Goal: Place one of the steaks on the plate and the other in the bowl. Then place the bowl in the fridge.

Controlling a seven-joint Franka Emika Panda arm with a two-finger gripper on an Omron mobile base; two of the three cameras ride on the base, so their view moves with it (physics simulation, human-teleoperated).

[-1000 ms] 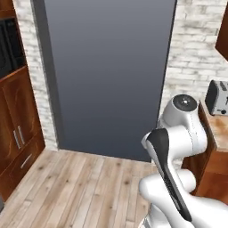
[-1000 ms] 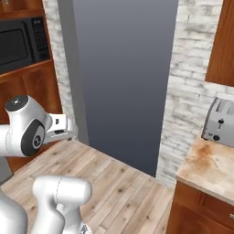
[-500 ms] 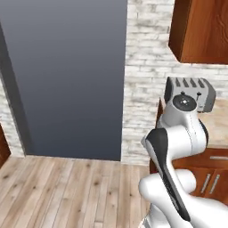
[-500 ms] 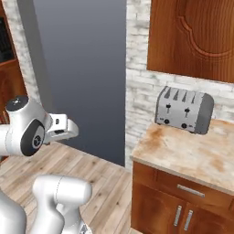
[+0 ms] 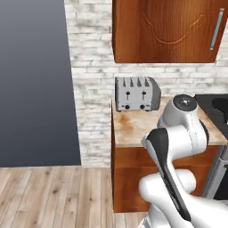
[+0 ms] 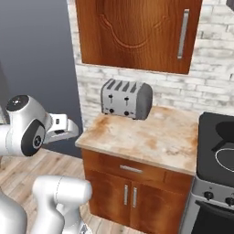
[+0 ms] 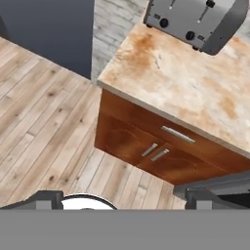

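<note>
The steaks, the plate and the bowl are out of view. The fridge [image 5: 35, 80] is a tall grey slab at the left; it also appears in the right base view [image 6: 32, 55] and as a dark corner in the hand view [image 7: 49, 24]. My gripper [image 7: 128, 201] is open with nothing between its fingertips [image 7: 43, 200]. It hangs over the wooden floor in front of the counter cabinet [image 7: 146, 146]. My white arm [image 6: 27, 128] is folded close to the base.
A silver toaster [image 5: 136, 93] stands at the back of a tan stone counter [image 6: 151, 137], to the right of the fridge. A wooden wall cabinet [image 6: 137, 32] hangs above it. A black stove [image 6: 218, 146] adjoins the counter on the right. Wooden floor [image 5: 49, 196] lies before the fridge.
The whole picture has shifted left as the base turned right: the fridge slid to the left edge, and the counter, toaster and stove came into view. The gripper stays open.
</note>
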